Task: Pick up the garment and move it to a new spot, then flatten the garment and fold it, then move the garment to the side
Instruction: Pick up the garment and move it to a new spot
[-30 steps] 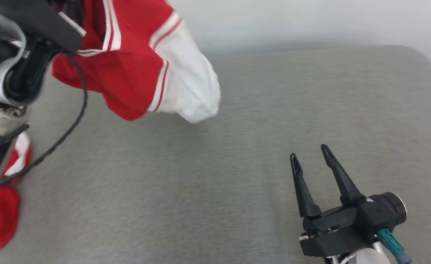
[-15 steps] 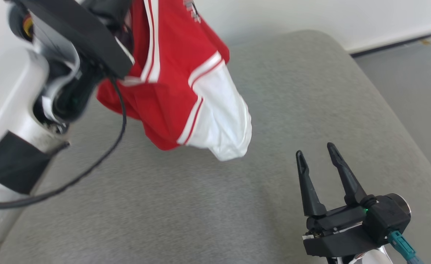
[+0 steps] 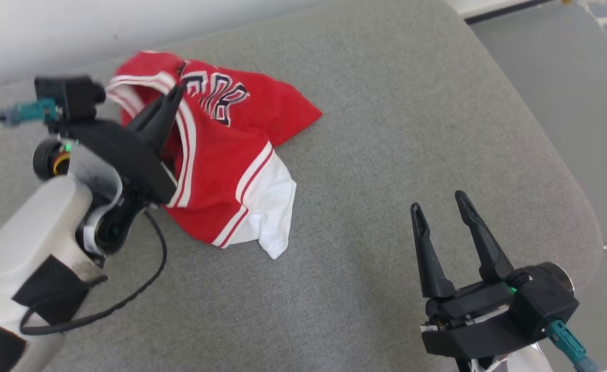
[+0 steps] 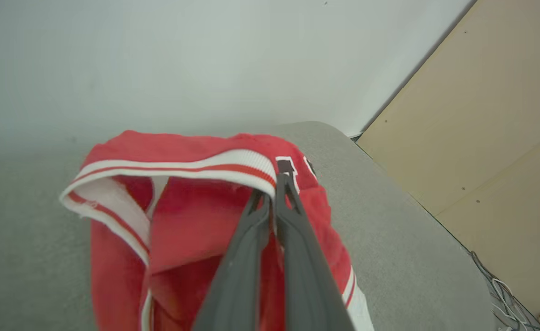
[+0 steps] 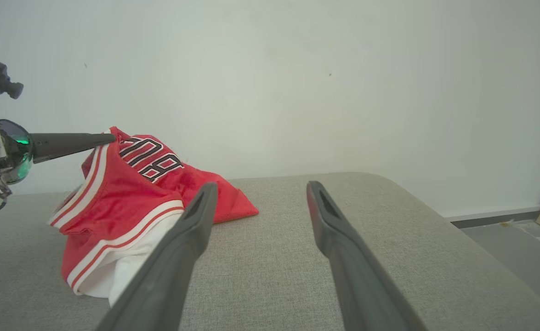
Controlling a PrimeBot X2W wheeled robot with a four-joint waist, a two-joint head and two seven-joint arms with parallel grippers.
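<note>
Nearest, on the right, my right gripper (image 3: 437,203) hovers over the grey upholstered surface (image 3: 386,129), fingers spread and holding nothing. Farther off to the left, my left gripper (image 3: 171,98) is pinched tight on the striped trim of the red-and-white jersey (image 3: 226,155), which lies crumpled there, near the white wall (image 3: 50,31).
</note>
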